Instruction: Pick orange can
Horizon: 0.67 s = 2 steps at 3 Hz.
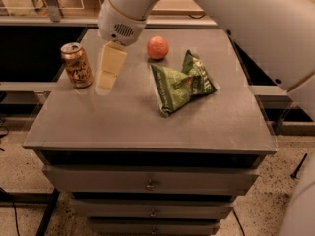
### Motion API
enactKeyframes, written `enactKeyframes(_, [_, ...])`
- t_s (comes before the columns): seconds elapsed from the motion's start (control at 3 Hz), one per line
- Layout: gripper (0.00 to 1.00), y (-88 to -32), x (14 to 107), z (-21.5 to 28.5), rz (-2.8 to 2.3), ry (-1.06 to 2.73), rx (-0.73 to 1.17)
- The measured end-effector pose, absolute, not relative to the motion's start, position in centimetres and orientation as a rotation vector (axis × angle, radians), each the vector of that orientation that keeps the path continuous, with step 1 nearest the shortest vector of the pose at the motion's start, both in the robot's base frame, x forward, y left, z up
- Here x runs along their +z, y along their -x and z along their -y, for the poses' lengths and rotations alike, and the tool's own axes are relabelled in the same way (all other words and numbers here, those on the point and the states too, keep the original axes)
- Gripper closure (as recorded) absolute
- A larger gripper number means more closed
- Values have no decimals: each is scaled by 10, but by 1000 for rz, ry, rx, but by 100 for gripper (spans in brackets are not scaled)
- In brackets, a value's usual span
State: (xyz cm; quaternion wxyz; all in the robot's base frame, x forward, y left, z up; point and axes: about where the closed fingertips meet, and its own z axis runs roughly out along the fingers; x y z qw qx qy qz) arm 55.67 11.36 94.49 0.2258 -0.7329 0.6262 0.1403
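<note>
Here, the orange can (77, 65) stands upright on the grey counter (123, 117), its silver top showing and nothing touching it. The robot's hand (106, 81) hangs just beside the can, on the side toward the fruit, with its cream tip well above the counter top and a narrow gap between it and the can's wall. Whether the hand is spread or pressed together cannot be told from this angle. It holds nothing that can be seen. Beyond the hand from the can sits a round orange-red fruit (158, 47). Farther from the can lies a crumpled green snack bag (184, 81), well apart from it.
</note>
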Motion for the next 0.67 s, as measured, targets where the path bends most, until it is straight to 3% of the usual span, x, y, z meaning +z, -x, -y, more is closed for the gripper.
enactKeyframes(0.67, [0, -598, 926, -186, -1646, 1986, 497])
